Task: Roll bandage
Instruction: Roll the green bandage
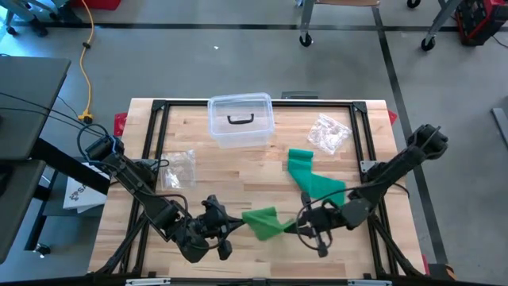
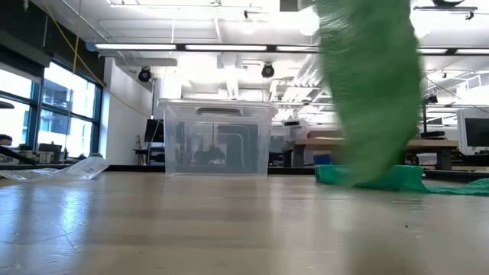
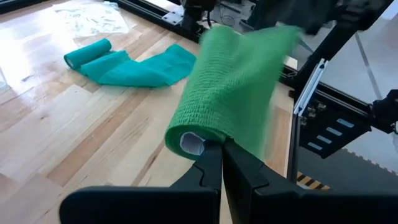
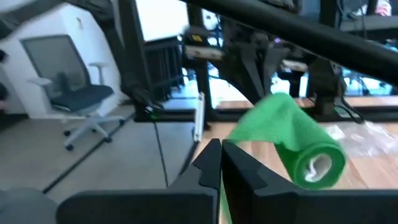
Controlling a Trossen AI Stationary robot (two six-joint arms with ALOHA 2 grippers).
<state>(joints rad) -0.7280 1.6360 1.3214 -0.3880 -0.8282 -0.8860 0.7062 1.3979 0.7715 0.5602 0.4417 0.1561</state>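
The left gripper point(image 3: 221, 155) is clamped on the roll end of the green bandage point(image 1: 266, 222), held above the worktop's point(image 1: 238, 171) front half; the right gripper point(image 1: 305, 225) is closed beside its loose tail, apparently pinching it; rolling is underway; next, wind in the slack evenly.

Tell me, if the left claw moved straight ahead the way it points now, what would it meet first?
Probably the green bandage roll, right at the shut left claw tips; depth is hard to judge.
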